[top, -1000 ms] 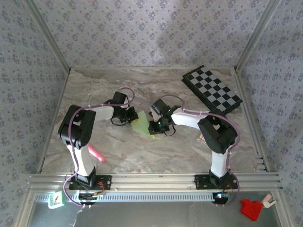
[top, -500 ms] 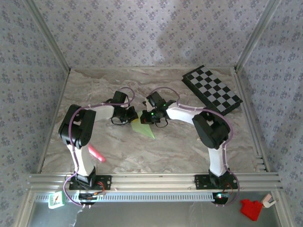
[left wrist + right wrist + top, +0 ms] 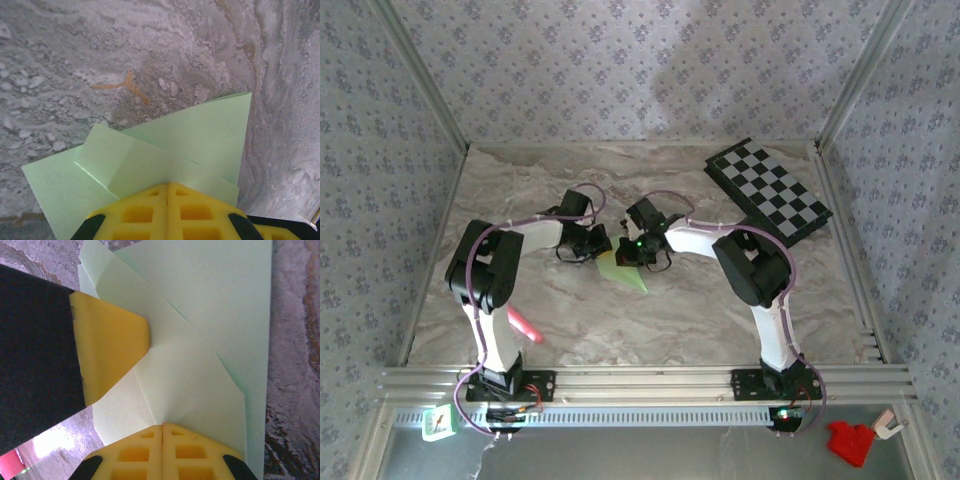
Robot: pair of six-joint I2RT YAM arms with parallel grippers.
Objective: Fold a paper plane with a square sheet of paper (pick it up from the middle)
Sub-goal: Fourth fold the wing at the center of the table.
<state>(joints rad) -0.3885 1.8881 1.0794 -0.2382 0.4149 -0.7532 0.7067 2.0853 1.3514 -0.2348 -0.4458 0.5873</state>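
The left gripper [image 3: 599, 244] [image 3: 167, 186] is closed, its yellow fingers pinched together on one edge of the paper plane [image 3: 623, 272] [image 3: 150, 150]. The right gripper [image 3: 632, 250] [image 3: 162, 426] is likewise clamped shut on the same pale green paper [image 3: 210, 315], meeting the left gripper almost tip to tip; a finger of the left gripper shows just beside it in the right wrist view. The paper plane sits near the middle of the marbled surface [image 3: 570, 330], folded flaps layered, its sharp point aimed at the near edge. A chequered board [image 3: 770, 190] lies in the far right corner, well apart. A pink marker [image 3: 523, 325] lies near the near left corner.
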